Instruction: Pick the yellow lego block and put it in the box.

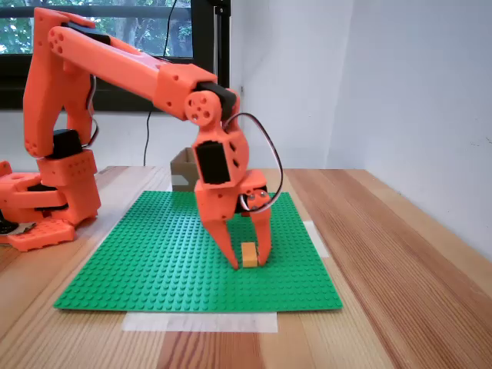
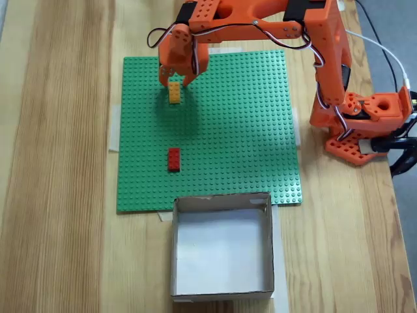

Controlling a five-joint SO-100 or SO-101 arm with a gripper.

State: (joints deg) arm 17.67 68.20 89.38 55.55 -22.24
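The orange gripper (image 1: pixel 249 264) points down at the green baseplate (image 1: pixel 154 261), and its two fingers stand spread apart, one on each side of the yellow lego block (image 1: pixel 249 255). The fingers look very close to the block, but I cannot tell if they squeeze it. The block sits on the plate.

In the fixed view from above, the gripper (image 2: pixel 176 83) and the yellow block (image 2: pixel 174 92) are near the plate's top-left corner. A small red brick (image 2: pixel 173 159) lies lower down on the plate, well apart from the yellow one. The box (image 2: pixel 221 287) sits just past the plate's bottom edge, and it looks pale inside.

The plate (image 2: pixel 247 130) is taped onto a wooden desk (image 2: pixel 58 163). The arm's base (image 2: pixel 365 124) stands beside the plate's right edge. Behind the desk are a white wall (image 1: pixel 400 77) and a window (image 1: pixel 115 23) with trees outside.
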